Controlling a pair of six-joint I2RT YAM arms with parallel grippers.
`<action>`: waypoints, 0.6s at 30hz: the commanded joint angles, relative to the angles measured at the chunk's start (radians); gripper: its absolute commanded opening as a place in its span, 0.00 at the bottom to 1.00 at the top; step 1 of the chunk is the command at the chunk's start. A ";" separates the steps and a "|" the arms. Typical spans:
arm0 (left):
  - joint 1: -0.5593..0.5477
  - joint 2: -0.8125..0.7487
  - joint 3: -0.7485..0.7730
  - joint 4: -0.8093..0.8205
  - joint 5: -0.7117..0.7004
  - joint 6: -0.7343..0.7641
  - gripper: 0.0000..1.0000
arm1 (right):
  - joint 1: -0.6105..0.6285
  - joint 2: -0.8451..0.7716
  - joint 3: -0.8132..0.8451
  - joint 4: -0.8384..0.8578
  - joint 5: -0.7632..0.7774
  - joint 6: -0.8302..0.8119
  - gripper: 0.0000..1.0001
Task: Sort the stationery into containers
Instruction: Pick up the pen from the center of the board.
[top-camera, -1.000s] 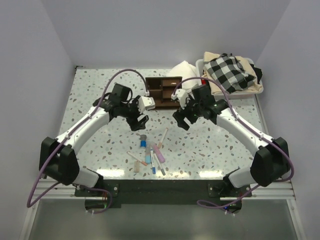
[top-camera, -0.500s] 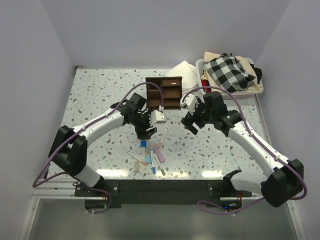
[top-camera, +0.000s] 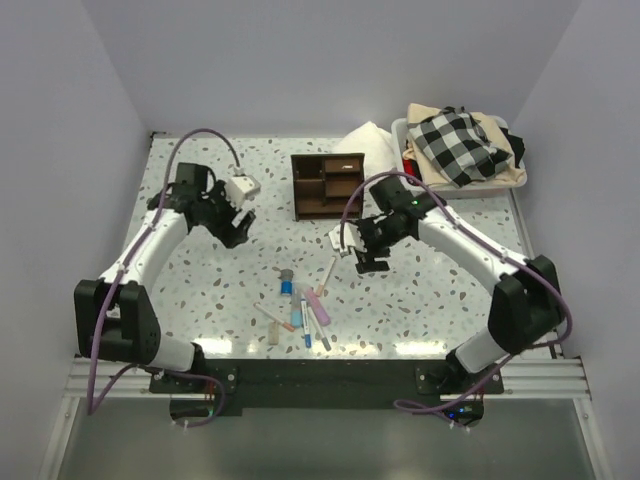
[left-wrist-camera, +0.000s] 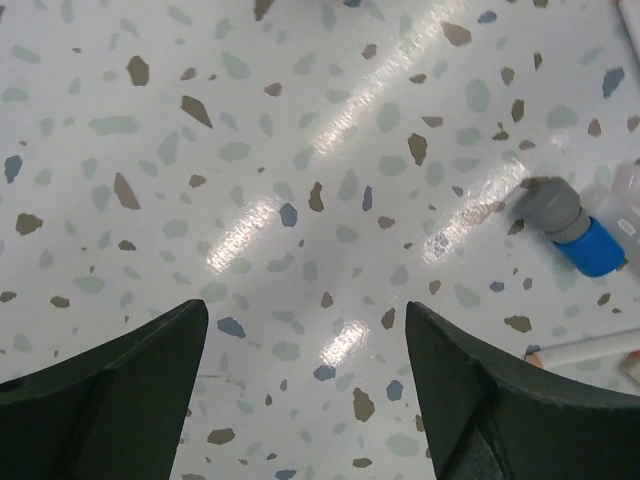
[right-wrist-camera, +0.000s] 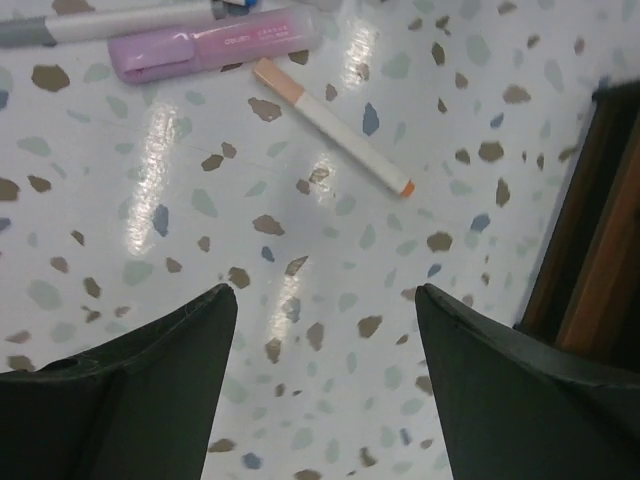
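Note:
The stationery lies loose on the speckled table: a white pen (top-camera: 327, 275), a pink highlighter (top-camera: 317, 302), a blue-and-grey stubby piece (top-camera: 286, 283), a beige piece (top-camera: 274, 333) and several thin pens. The dark brown wooden organizer (top-camera: 327, 185) stands behind them. My left gripper (top-camera: 237, 232) is open and empty, well left of the pile; its view (left-wrist-camera: 305, 308) shows the blue-and-grey piece (left-wrist-camera: 570, 225) at the right edge. My right gripper (top-camera: 369, 262) is open and empty just right of the white pen; its view (right-wrist-camera: 325, 290) shows the white pen (right-wrist-camera: 330, 125), the pink highlighter (right-wrist-camera: 205, 45) and the organizer (right-wrist-camera: 600, 270).
A white bin (top-camera: 410, 135) with checkered cloth (top-camera: 455, 145) sits at the back right, with a white crumpled thing (top-camera: 368, 138) beside it behind the organizer. Walls close the table on the left, back and right.
My left arm has swung away from the pile to the left side of the table. My right gripper has moved down and left, closer to the white pen. Both stay open and empty.

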 joint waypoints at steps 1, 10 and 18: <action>0.038 -0.064 0.040 0.070 0.081 -0.210 0.85 | 0.069 0.111 0.102 -0.203 -0.082 -0.659 0.76; 0.083 -0.233 -0.035 0.182 0.001 -0.354 0.86 | 0.156 0.278 0.157 -0.433 0.025 -1.430 0.81; 0.118 -0.344 -0.076 0.168 -0.034 -0.354 0.86 | 0.287 0.408 0.309 -0.583 0.074 -1.431 0.74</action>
